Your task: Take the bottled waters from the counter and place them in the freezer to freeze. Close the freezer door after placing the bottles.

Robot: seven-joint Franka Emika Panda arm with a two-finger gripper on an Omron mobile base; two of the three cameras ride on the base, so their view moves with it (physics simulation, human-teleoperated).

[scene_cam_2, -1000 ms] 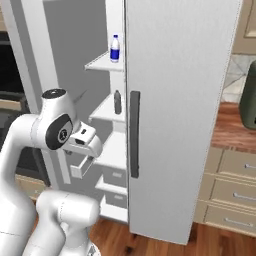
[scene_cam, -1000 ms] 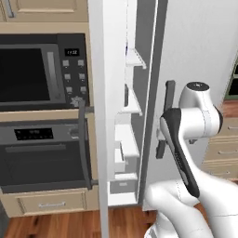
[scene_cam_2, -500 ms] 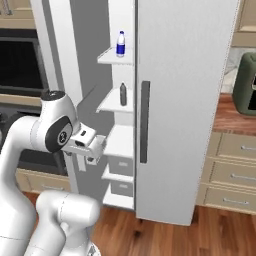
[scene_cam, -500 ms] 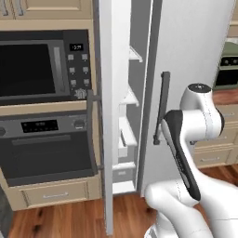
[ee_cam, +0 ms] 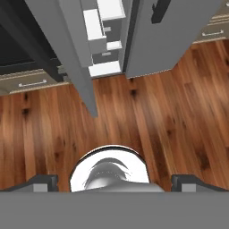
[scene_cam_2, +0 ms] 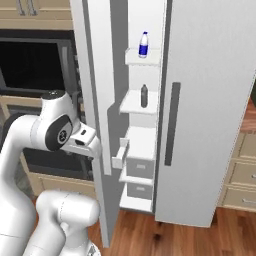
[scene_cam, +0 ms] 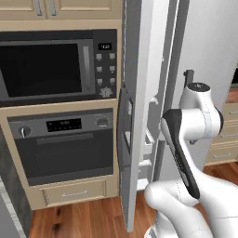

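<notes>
Both bottled waters stand inside the freezer (scene_cam_2: 142,145): the whitish one with blue cap and label (scene_cam_2: 143,44) on the top shelf, the slim grey one (scene_cam_2: 144,96) on the shelf below. The freezer door (scene_cam_2: 95,100) stands partly open, seen edge-on in the left base view (scene_cam: 128,153). In the right base view my hand is in front of the door's free edge, at mid height. My gripper (ee_cam: 115,181) points down at the floor, open, with nothing between its fingers. A sliver of the counter (scene_cam: 234,94) shows at the far right.
The black microwave (scene_cam: 51,65) and wall oven (scene_cam: 65,144) sit just left of the freezer door. The plain fridge door (scene_cam_2: 210,110) with its dark handle is shut. Beige drawers (scene_cam_2: 242,175) stand to the right. Wood floor (ee_cam: 156,120) lies below.
Both base views have shifted, so the base has moved. The freezer door has stayed as open as before. My hand has moved with the base from the door's inner side toward its free edge, still open.
</notes>
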